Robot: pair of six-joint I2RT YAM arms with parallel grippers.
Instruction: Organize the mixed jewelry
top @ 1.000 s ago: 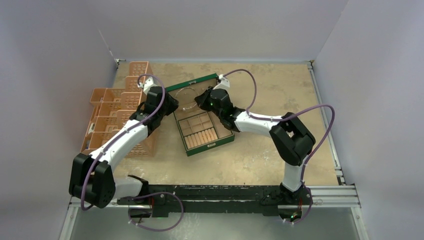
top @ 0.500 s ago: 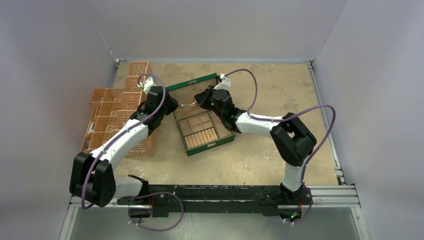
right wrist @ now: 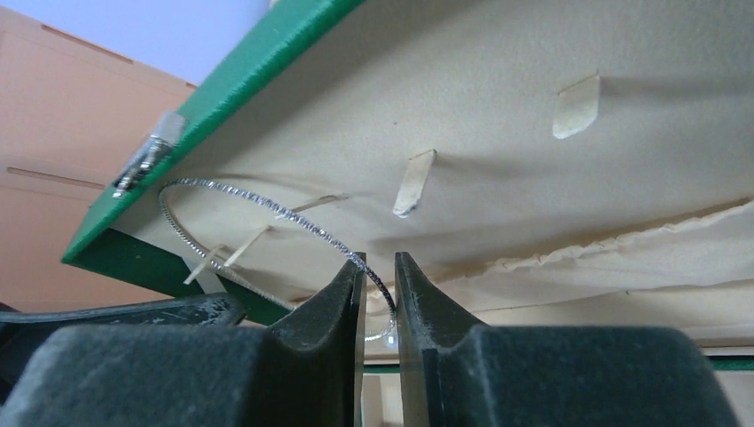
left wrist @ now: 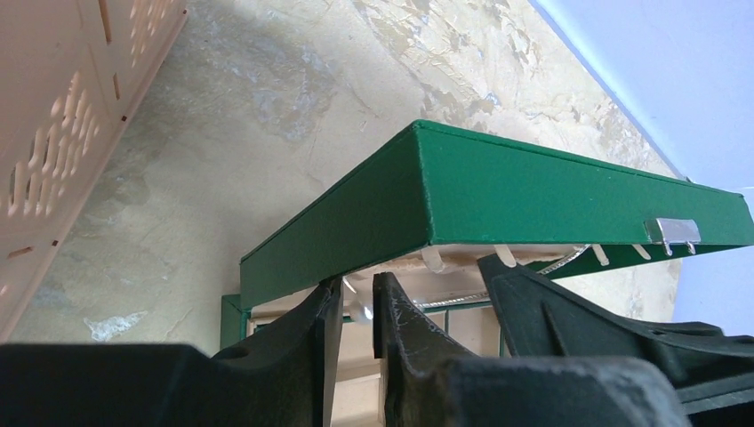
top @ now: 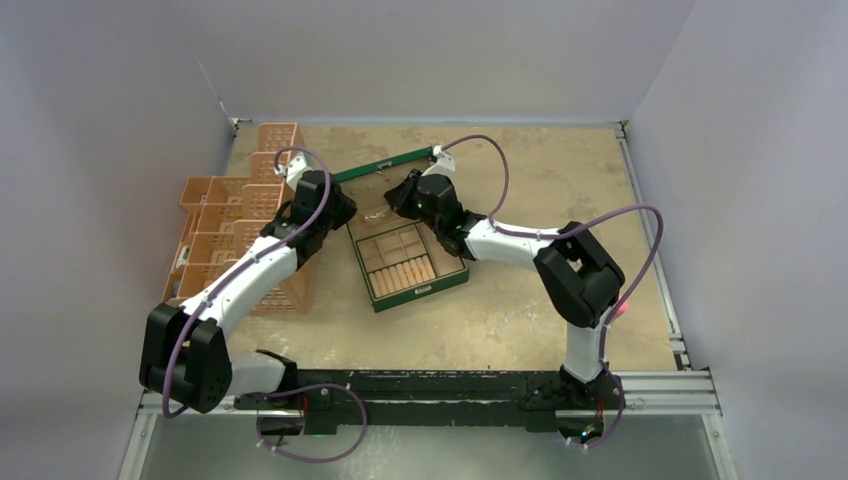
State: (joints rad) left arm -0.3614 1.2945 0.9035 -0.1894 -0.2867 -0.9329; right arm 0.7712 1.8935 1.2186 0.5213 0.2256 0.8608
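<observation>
At the far left, a stack of peach slotted plastic crates (top: 235,235) sits on the mottled beige tabletop (top: 540,180). The left arm reaches past the crates. The left gripper (left wrist: 356,289) comes up under the near corner of the hinged green lid (left wrist: 533,200). Its black fingers stand only a narrow gap apart, their tips at the lid's lower edge, and something pale shows in the gap. I cannot tell whether they pinch anything. The lid is raised and tilted, so from above its tan lining shows below the green rim. A small silver clasp (left wrist: 673,233) is on the middle of its front edge. Below it lies the open green box with tan compartments (top: 420,291), set at an angle on the table between the two arms. The underside of the lid is lined in tan and carries several small tan tab hooks (right wrist: 413,182). The glittery silver chain (right wrist: 307,229) hangs against this lining in a wide curve, starting near the clasp, passing over two of the hooks and sweeping down to the right. Its lower stretch runs into the slot between the fingers of the right gripper (right wrist: 377,262), which points up under the lid from the right. Those fingers are close together with a sliver of space left. Whether they pinch the chain or only straddle it cannot be told.
</observation>
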